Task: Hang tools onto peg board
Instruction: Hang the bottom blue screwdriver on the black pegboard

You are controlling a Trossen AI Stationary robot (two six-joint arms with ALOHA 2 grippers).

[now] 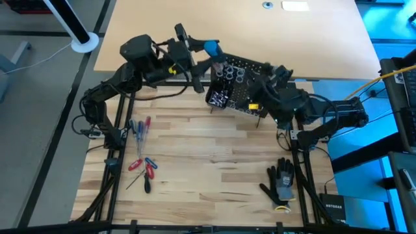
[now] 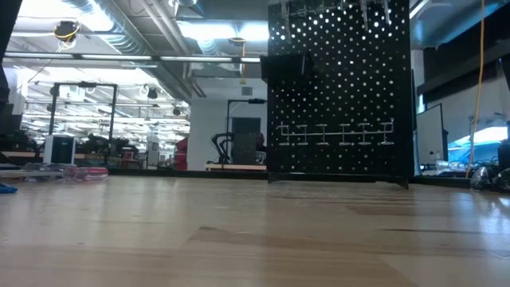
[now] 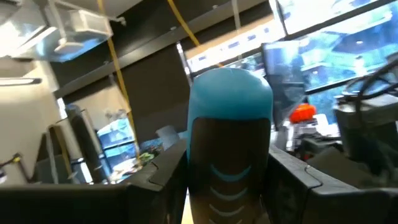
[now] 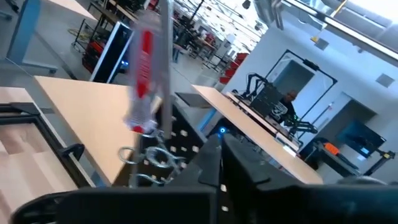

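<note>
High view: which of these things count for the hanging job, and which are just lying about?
For the job:
- peg board, standing at the table's far side
- blue-handled tool, held in the left gripper
- red-handled tool, hanging at the board by the shut right gripper
- loose tools lying on the left of the table

Lying about:
- glove, near right

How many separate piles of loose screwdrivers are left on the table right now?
2. One cluster of blue and red screwdrivers lies on the left side of the table. A second cluster of red and black tools lies below it in the high view. The arms may hide others.
</note>
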